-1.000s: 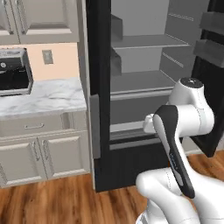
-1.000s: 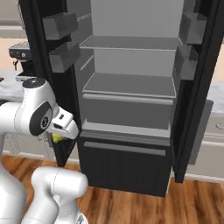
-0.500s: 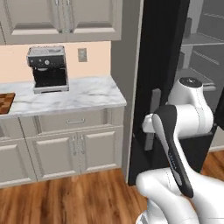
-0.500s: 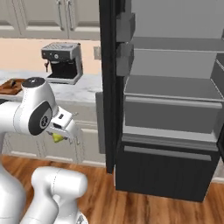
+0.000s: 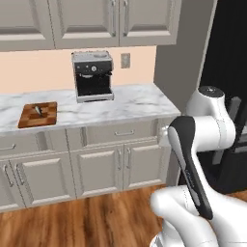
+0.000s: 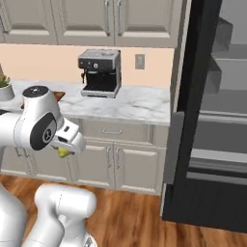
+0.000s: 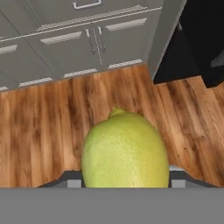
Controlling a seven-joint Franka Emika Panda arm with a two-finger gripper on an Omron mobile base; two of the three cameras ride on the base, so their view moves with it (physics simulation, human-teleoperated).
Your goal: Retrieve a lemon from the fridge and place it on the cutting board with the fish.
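Observation:
A yellow-green lemon point(image 7: 124, 151) sits between my gripper's fingers, above the wooden floor; in the right base view the lemon point(image 6: 62, 153) peeks out below the gripper point(image 6: 65, 147), held low in front of the lower cabinets. The gripper is shut on it. The reddish-brown cutting board point(image 5: 37, 114) lies on the marble counter at the left, with the small grey fish point(image 5: 38, 110) on it. The black fridge point(image 6: 212, 120) stands open on the right, its grey shelves showing; a strip of the fridge point(image 5: 226, 58) appears behind my arm.
A coffee machine point(image 5: 92, 76) stands on the marble counter point(image 5: 130, 103) against the wall, also the coffee machine point(image 6: 100, 72). A potted plant point(image 6: 5, 87) sits at the counter's far left. Lower cabinets point(image 5: 96, 169) line the front, above wooden floor point(image 7: 43, 118).
The whole picture has shifted: the base has driven left, so the fridge slid off to the right and the counter with the board came into view. The arm still holds the lemon the same way.

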